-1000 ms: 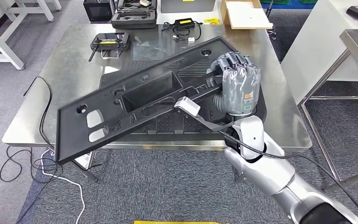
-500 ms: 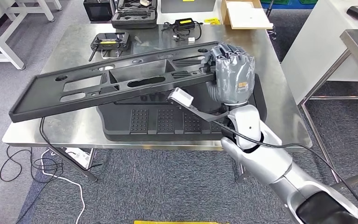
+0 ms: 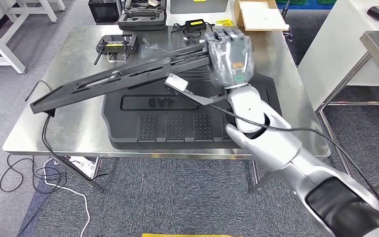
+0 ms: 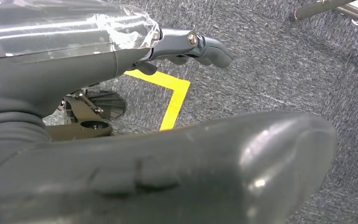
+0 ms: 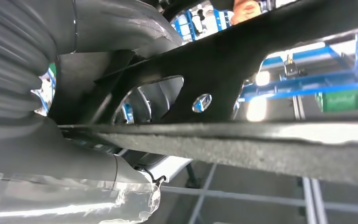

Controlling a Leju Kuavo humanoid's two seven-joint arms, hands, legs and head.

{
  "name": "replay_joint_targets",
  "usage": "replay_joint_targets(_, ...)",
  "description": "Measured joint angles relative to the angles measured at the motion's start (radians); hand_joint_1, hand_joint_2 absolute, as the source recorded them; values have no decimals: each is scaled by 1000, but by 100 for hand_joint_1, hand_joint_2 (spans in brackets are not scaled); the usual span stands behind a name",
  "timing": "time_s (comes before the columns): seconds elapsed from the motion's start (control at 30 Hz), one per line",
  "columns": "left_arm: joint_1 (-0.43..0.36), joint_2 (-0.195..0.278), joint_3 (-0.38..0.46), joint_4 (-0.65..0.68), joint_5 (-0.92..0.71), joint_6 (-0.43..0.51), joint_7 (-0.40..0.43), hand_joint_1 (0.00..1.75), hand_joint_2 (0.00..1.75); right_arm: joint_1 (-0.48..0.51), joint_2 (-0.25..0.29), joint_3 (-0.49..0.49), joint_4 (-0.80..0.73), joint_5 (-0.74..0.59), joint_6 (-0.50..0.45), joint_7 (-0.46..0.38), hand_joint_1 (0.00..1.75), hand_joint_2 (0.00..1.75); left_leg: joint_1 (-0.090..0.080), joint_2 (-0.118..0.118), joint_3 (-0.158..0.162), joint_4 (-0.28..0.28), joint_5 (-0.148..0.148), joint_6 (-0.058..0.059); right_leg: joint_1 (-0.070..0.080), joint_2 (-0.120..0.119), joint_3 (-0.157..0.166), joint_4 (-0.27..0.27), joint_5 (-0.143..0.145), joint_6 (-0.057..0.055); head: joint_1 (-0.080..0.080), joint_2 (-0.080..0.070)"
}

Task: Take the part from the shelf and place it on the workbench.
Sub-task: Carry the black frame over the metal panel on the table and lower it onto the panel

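Note:
My right hand [image 3: 229, 54] grips one end of a long black plastic part [image 3: 118, 79] with several cut-outs. The part hangs over the steel workbench [image 3: 74, 54], tilted, its free end lower and reaching toward the table's left edge. Below it a second, wider black moulded part [image 3: 187, 118] lies flat on the workbench. In the right wrist view the held part [image 5: 261, 56] runs across the picture, with the hand [image 5: 51, 60] wrapped round it. My left hand [image 4: 65, 74] hangs over the grey carpet, fingers apart and holding nothing.
At the back of the workbench lie a black controller [image 3: 116, 44], a black case [image 3: 142, 15], a charger with cables [image 3: 195, 27] and a cardboard box [image 3: 259, 15]. A white table [image 3: 345, 39] stands at the right. Cables [image 3: 54, 182] trail on the floor at the left.
My right hand has risen and moved farther over the workbench. The long part has swung with it, its free end lifting from below the table's front edge to above the tabletop.

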Motion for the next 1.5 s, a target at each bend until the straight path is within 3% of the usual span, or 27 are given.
replay_joint_targets(0.23, -4, 0, 0, -6, -3, -5, 2, 0, 0, -120, 39, 80, 151, -14, 50, 8, 166, 175, 0, -1, 0, 0, 0, 0, 0, 0, 0, 0, 0, 0, 0, 0)
replay_joint_targets(0.53, -4, 0, 0, -6, -9, -16, 2, 0, 0, -211, 63, 143, 282, -105, 39, 40, 174, 175, 0, -1, 0, 0, 0, 0, 0, 0, 0, 0, 0, 0, 0, 0)
replay_joint_targets(1.13, -4, 0, 0, -6, -15, -21, -1, 0, 0, -303, 91, 233, 513, -245, -26, 120, 175, 175, 0, -2, 0, 0, 0, 0, 0, 0, 0, -1, 0, 0, 0, 0)
replay_joint_targets(1.5, -6, 0, 0, -8, -17, -32, 13, 0, 0, -361, 95, 259, 635, -234, 11, 198, 175, 175, 0, -1, 0, 1, 0, 0, 0, 0, 0, -1, 0, 0, 0, 0)
